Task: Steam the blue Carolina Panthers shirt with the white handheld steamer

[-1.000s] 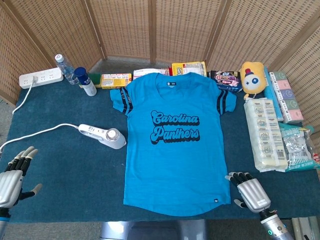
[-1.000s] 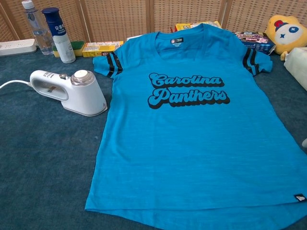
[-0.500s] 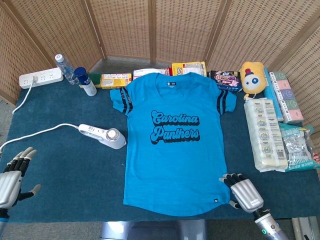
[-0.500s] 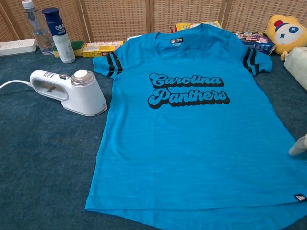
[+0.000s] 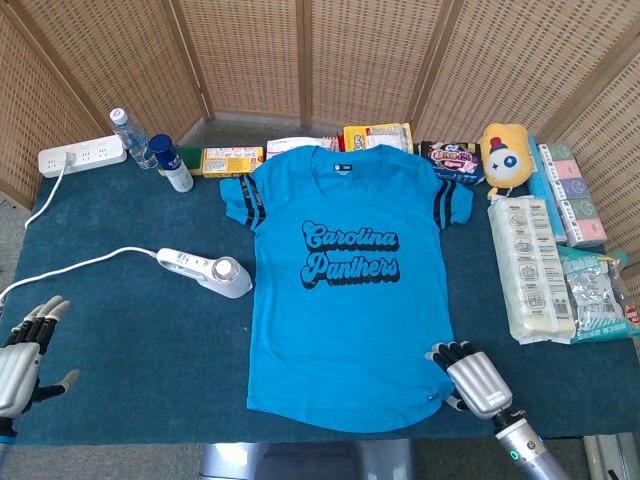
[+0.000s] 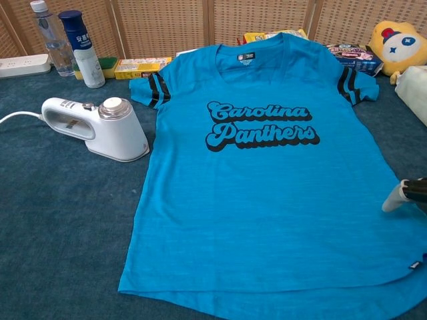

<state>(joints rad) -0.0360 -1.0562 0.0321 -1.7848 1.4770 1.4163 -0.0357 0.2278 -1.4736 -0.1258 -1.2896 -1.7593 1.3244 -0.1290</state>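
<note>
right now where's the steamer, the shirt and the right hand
steamer point(image 6: 100, 127), chest view, on its white body below the round cap
shirt point(image 5: 350, 310), head view, on the blue cloth below the lettering
right hand point(image 5: 468, 376), head view, on the back of the hand

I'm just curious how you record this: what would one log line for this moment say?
steamer: untouched on table, left of shirt | left hand: open, off steamer | right hand: open, at shirt's lower right hem | steaming: not begun

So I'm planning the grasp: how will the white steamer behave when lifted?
The steamer looks rigid, probably hefty for its size. Its cord trails left and may drag. Its flat base looks stable, so it probably won't roll.
</note>
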